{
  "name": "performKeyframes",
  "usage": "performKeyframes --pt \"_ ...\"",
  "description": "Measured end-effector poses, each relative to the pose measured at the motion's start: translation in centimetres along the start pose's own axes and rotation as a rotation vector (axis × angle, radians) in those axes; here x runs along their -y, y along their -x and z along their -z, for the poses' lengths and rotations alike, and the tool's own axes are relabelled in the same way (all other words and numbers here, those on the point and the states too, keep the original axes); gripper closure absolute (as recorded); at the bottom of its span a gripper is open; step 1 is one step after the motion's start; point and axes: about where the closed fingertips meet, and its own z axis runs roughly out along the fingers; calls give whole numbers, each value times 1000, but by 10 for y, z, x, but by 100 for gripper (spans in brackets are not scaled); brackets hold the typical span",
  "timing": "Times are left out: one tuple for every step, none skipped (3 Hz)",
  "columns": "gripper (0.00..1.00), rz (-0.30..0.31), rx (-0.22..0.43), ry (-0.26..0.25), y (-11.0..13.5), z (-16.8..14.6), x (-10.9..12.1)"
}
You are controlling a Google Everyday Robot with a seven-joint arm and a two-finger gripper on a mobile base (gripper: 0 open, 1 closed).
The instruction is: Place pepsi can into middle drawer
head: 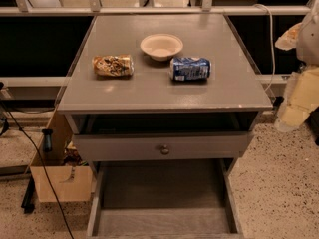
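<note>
Nearest me, the middle drawer (162, 195) stands pulled out low down, its flat grey floor showing between thin side walls. Just above it, a drawer front (209, 146) with a small round knob (164, 150) sits slightly out, overhanging the back of the open one. A cardboard box (55, 180) stands on the floor to the left.

On the table (164, 91), the pepsi can (190, 68) lies on its side right of the middle, its long axis running left to right and its silver ends facing the table's sides. A tan can (113, 65) lies the same way, well to its left. A pale bowl (161, 46) sits just behind, between the two.

The tool (301, 96) hangs beyond the table's right edge, apart from the pepsi can. It is open.
</note>
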Motion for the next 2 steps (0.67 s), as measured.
performKeyframes --pt "0 0 0 0 0 0 0" --pt "0 16 37 -7 3 -1 8"
